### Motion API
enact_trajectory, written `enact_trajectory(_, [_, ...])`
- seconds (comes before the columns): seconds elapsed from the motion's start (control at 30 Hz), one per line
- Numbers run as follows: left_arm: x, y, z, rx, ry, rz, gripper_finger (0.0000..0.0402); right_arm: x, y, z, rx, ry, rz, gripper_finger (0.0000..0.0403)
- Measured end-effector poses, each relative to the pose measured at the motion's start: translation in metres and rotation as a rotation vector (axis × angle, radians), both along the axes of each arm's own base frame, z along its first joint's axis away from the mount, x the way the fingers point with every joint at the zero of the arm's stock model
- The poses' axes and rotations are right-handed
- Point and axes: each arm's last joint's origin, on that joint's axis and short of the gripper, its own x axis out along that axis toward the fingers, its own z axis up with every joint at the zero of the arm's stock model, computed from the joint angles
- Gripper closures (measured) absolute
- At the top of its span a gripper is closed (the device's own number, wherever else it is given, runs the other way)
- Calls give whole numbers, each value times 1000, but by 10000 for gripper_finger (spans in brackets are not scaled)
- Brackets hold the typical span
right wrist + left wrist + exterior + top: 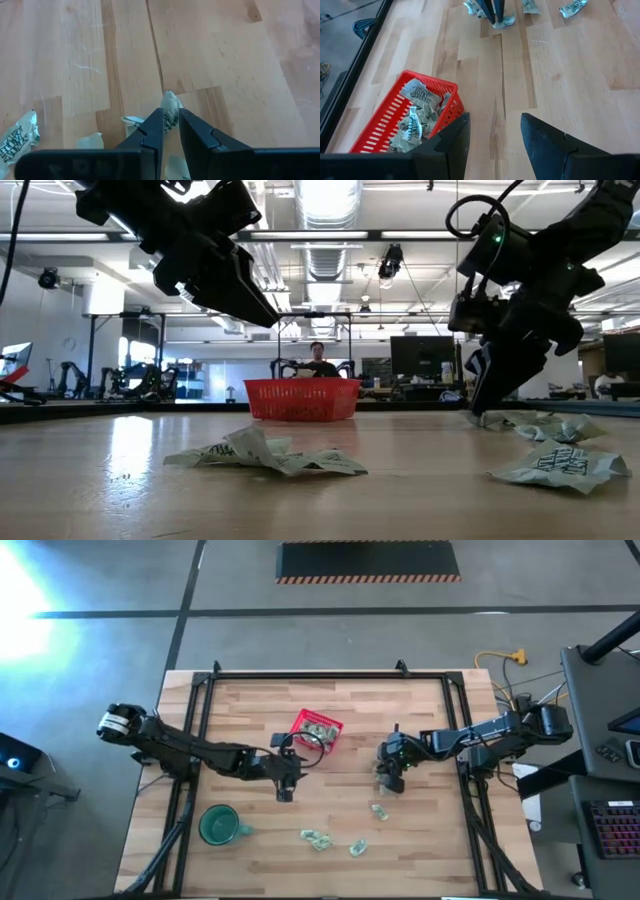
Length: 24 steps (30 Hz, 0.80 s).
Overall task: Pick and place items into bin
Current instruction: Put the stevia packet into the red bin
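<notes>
The red mesh bin stands on the wooden table, with several pale green-and-white wrapped items lying in it. My left gripper hovers open above the table just beside the bin, with nothing between its fingers. My right gripper is down at the table right of centre, shut on one wrapped item. More items lie loose on the boards: one near the right gripper, two toward the near edge. My right gripper pinches a crinkled upstanding part of the wrapped item between its two fingers, at their free ends. The fingers slant steeply down onto it from the table's right. The item's lower part lies on the table.
A dark-green mug stands near the table's front left. A black frame rail borders the table's far and side edges. Bare boards lie between the two grippers. A person sits in the room beyond the bin in the low view.
</notes>
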Motion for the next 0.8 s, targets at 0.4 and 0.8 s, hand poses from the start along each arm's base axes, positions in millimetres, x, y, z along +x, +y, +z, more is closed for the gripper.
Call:
enact_trajectory(0.4, [0,0,0,0,0,0,242,-2,0,-2,-17,5,24,380])
enact_trajectory(0.8, [0,0,0,2,0,-1,242,15,-3,13,-169,-209,53,394])
